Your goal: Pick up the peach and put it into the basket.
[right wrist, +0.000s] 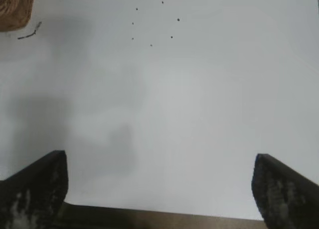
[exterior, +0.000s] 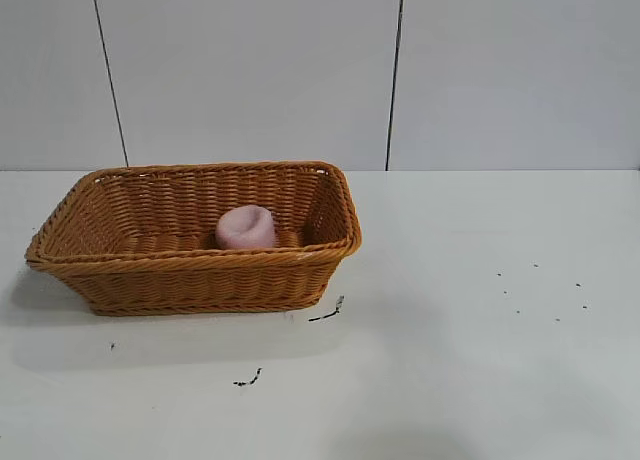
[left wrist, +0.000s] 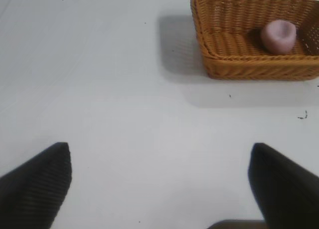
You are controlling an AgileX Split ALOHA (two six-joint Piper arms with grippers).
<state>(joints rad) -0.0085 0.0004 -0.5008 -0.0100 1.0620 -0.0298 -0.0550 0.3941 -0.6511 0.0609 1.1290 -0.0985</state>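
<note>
The peach (exterior: pixel 246 227) sits inside the basket (exterior: pixel 190 276), resting on the woven floor toward the end nearer the middle of the table (exterior: pixel 480 310), its dimpled top facing up. Neither arm shows in the exterior view; only their wrist cameras give them away.

The left gripper (left wrist: pixel 159 184) hangs over bare tabletop with its two dark fingers (left wrist: pixel 37 181) spread wide and nothing between them. From there the basket (left wrist: pixel 249 64) lies well ahead and off to one side, and the peach (left wrist: pixel 278 36) is plainly seen within its walls, clear of the braided rim.

The right gripper (right wrist: pixel 159 186) is likewise parked above the table, fingers (right wrist: pixel 284 189) wide apart and empty. Ahead of it lies open white surface with a scatter of small dark specks (right wrist: pixel 152 24), and far off, at the corner of its view, one corner of the basket (right wrist: pixel 14 10) with a dark scuff mark (right wrist: pixel 30 32) on the table just beside it.
</note>
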